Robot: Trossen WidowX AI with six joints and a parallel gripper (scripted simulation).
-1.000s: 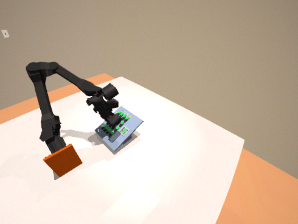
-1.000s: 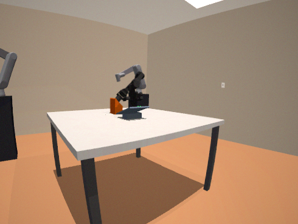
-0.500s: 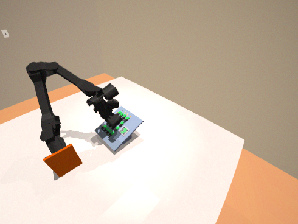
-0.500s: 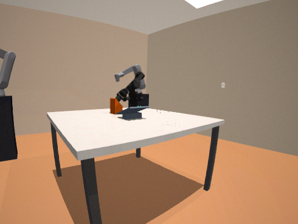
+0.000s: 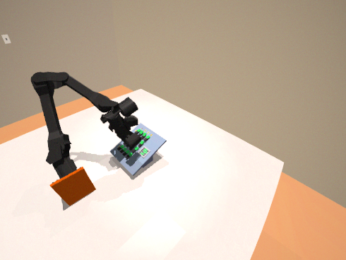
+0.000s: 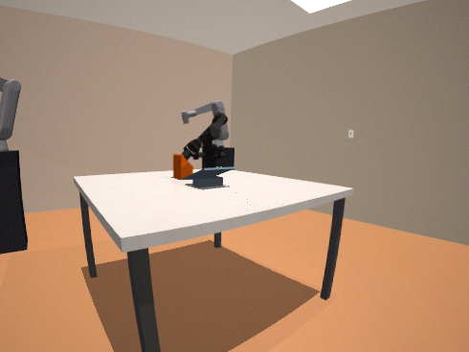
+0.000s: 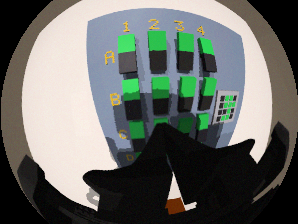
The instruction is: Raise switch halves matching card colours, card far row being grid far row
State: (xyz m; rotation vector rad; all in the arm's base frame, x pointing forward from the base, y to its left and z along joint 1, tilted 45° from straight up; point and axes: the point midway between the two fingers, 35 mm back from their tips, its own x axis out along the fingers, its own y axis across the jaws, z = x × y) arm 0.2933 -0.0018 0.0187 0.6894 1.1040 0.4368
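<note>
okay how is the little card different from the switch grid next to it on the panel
The card is far smaller than the switch grid. The card looks like flat printed squares; the grid's switches stand out as blocks, each half green, half dark grey. The gripper hides part of the grid, not the card. Both sit on the blue-grey panel.
</note>
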